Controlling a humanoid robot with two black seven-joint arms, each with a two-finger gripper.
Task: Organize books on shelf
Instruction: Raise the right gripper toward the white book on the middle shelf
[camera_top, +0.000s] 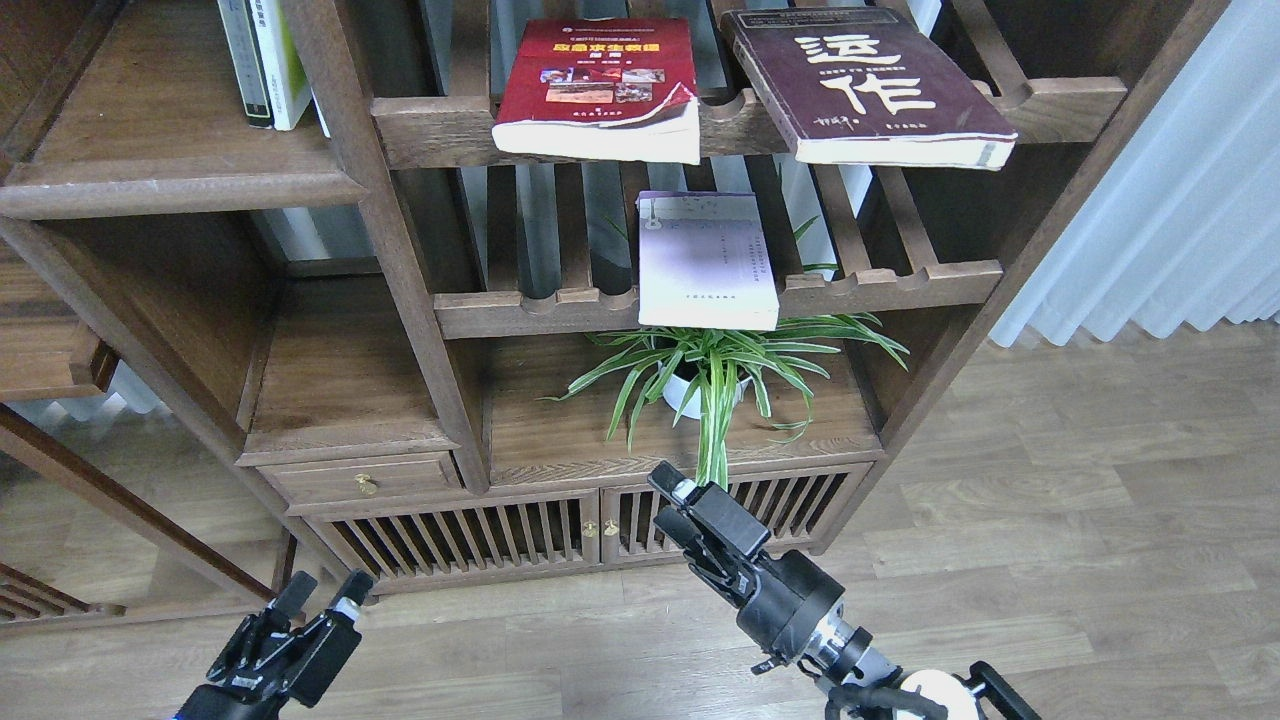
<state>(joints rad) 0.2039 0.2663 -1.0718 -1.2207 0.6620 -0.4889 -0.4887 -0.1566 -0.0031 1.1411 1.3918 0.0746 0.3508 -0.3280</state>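
Wood-plank floor (1050, 520) underlies both arms — left gripper (322, 594) raised with fingers apart, right gripper (672, 505) angled toward the cabinet (560, 540), finger spacing indeterminate.

We count three books lying flat on the slatted racks above our claws: one red book (598, 85), one maroon book (865, 85) and one lilac-white book (706, 260). Up beyond our left claw (322, 596), at least two upright books (262, 60) stand on the solid shelf (170, 170). One potted plant (715, 375) sits just beyond our right claw (672, 503). Two claws show.
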